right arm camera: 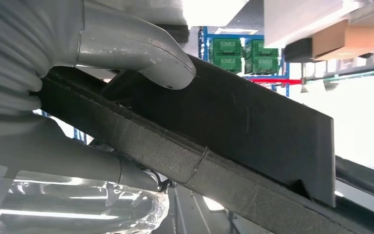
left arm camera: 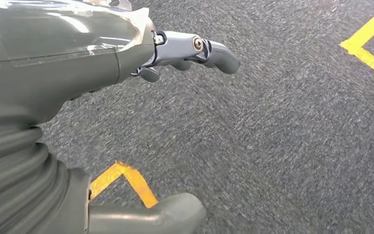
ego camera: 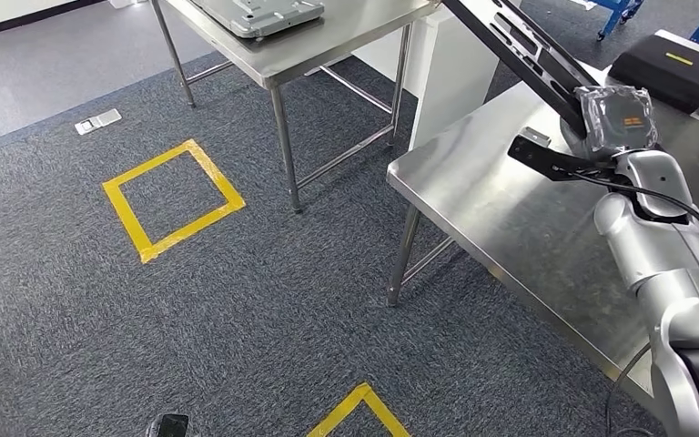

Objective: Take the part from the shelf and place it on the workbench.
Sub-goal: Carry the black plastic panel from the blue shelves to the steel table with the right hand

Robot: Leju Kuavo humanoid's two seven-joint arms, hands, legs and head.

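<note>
Right robot hand [ego camera: 615, 123] gripping black part [ego camera: 523, 45], above workbench [ego camera: 501, 209] near edge

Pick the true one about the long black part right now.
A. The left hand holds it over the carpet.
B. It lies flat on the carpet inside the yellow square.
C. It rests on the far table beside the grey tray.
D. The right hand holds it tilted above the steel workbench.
D: the right hand grips the black part, which slants up over the workbench; the left hand hangs over carpet holding nothing.
</note>
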